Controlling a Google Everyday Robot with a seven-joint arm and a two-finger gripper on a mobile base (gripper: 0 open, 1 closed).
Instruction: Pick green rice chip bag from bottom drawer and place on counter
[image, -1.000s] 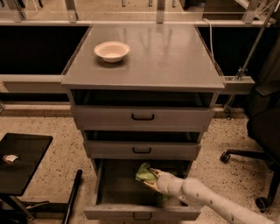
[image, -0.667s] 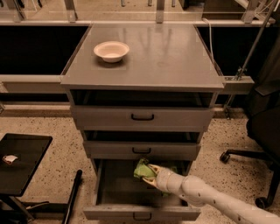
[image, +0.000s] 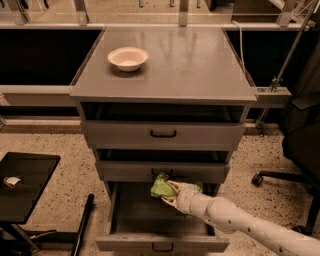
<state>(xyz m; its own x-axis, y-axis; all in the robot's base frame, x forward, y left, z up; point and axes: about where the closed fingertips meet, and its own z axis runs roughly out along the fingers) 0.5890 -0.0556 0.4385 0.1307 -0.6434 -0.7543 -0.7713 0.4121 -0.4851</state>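
One second on, the two-finger gripper (image: 169, 193), jaws clamped on the crinkled light-green foil rice chip bag (image: 159, 187), has raised it above the open grey metal bottom drawer (image: 160, 244), leaving the move to the flat grey counter (image: 200, 65).

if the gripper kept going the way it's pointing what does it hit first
The gripper holds the green rice chip bag over the bottom drawer; beyond the bag, probably the middle drawer front, though depth is unclear.
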